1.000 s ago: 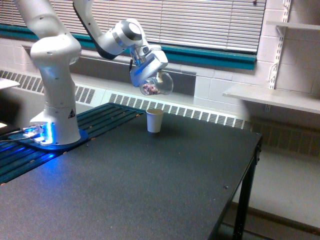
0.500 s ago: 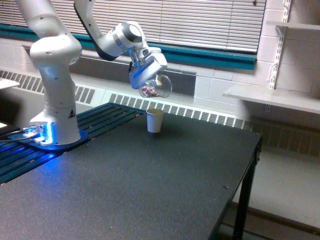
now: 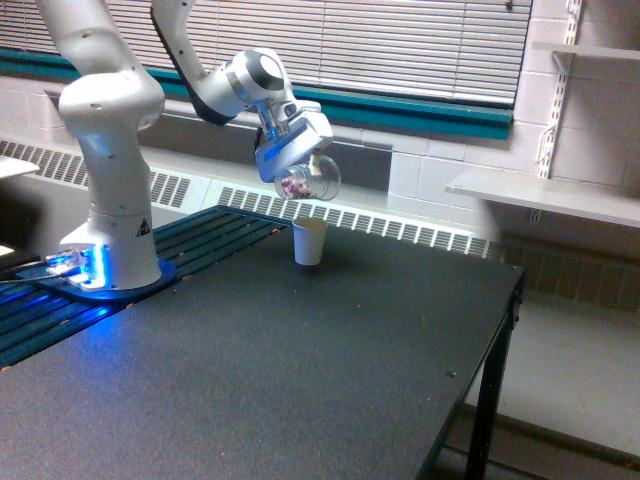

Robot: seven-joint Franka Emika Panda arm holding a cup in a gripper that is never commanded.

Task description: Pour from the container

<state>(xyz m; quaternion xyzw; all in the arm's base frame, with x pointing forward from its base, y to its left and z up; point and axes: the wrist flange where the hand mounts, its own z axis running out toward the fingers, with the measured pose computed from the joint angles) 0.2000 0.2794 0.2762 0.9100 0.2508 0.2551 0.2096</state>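
Change: since the earlier frames the container point(image 3: 308, 178) has shifted a little toward the exterior view's left and slightly down, carried along with the gripper point(image 3: 300, 165).
Container: a clear, rounded cup held in the air, tipped well over on its side, above the white paper cup point(image 3: 309, 242) and apart from it.
Contents: small reddish-brown bits lie gathered in the lower part of the tilted cup.
Gripper: its fingers are clamped around the container; the fingertips themselves are hard to make out against the glass.
Arm: the white robot arm point(image 3: 112, 130) rises from a base lit blue at the exterior view's left and reaches across to the cup.
Paper cup: stands upright near the far edge of the table.
Table: black table point(image 3: 330, 370) with a speckled top.
Background: closed window blinds point(image 3: 400, 40) above a teal sill, and a white shelf point(image 3: 560, 195) on the wall at the exterior view's right.
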